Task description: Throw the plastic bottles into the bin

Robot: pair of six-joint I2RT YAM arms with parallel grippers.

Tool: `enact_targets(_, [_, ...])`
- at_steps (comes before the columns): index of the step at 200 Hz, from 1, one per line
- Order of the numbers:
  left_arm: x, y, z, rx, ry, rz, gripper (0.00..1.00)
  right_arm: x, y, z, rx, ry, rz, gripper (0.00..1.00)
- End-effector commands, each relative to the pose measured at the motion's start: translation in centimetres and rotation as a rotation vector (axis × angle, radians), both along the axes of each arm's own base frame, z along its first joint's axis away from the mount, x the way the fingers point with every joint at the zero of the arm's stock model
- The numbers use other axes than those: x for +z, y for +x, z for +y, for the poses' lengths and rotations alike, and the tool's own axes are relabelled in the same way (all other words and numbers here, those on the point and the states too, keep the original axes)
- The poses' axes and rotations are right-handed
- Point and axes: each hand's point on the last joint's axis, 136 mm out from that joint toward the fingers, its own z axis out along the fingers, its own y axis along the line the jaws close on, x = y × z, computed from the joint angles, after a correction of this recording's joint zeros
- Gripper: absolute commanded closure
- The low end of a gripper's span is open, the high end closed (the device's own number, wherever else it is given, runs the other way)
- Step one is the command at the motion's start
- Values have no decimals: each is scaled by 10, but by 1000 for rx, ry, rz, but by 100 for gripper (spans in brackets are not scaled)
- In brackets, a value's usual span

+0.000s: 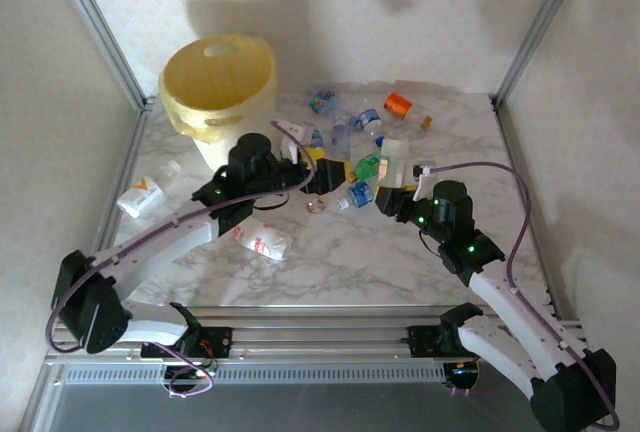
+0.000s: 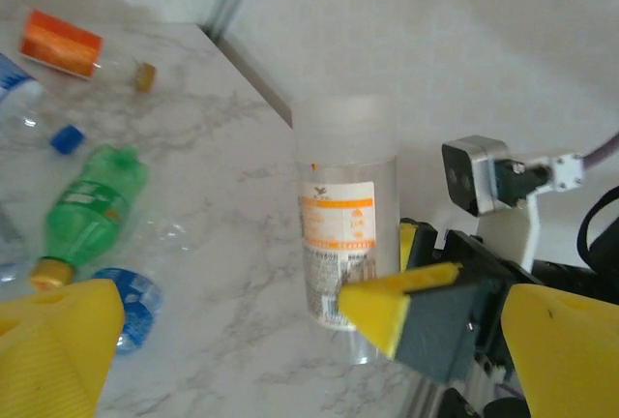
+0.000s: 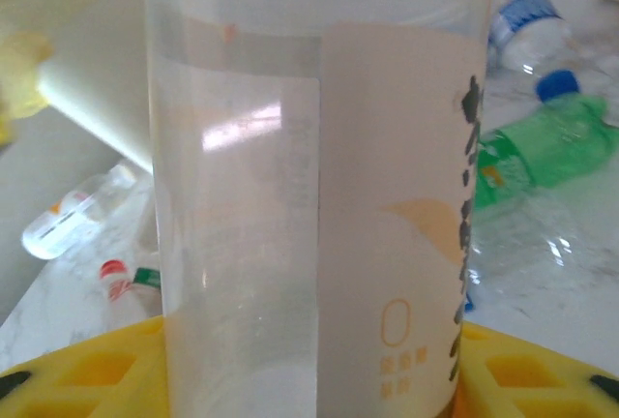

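Plastic bottles lay strewn on the table right of the bin; one clear bottle stood upright, clamped in the right gripper, probably for binning, while the left gripper gaped empty.

Cropped bottle, half-hidden bin
Tall clear plastic bottle with a white and orange label runs off top and bottom edges, print blurred; round pale-yellow plastic bin loses part of its base behind the left arm
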Motion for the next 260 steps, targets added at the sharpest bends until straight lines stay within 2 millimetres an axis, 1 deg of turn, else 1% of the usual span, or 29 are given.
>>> enact_targets(1, [33, -12, -31, -112, -96, -35, 0, 17, -9, 17, 83, -17, -122, 61])
enact_targets(17, [28, -10, -43, -133, -94, -14, 0, 20, -16, 27, 123, -29, -150, 61])
enact_targets(43, [23, -4, -53, -147, -117, 23, 1, 24, -25, 37, 167, -25, -175, 61])
enact_targets(52, [18, -3, -57, -154, -114, 43, 2, 26, -28, 40, 183, -29, -183, 61])
enact_targets(68, [5, 4, -61, -140, -88, 76, 5, 28, -31, 44, 198, -35, -194, 61])
enact_targets(84, [-5, 8, -61, -124, -67, 95, 6, 31, -34, 48, 215, -29, -203, 61])
enact_targets(113, [-15, 12, -61, -109, -40, 108, 10, 33, -40, 58, 263, -15, -202, 61])
enact_targets(138, [-20, 12, -62, -109, -30, 116, 18, 32, -39, 62, 269, -19, -198, 61])
enact_targets(155, [-23, 14, -61, -104, -22, 118, 29, 32, -38, 65, 278, -19, -192, 60])
enact_targets(180, [-21, 18, -54, -85, -23, 115, 47, 30, -37, 65, 275, -26, -183, 58])
enact_targets(199, [-21, 21, -48, -69, -16, 116, 53, 30, -36, 64, 270, -27, -180, 54])
enact_targets(210, [-21, 23, -44, -60, -11, 116, 54, 29, -36, 64, 268, -30, -176, 49])
enact_targets(246, [-15, 28, -28, -24, -13, 102, 59, 24, -34, 62, 257, -49, -156, 27])
enact_targets(260, [-8, 35, -15, 10, -11, 90, 60, 20, -32, 58, 228, -65, -142, 16])
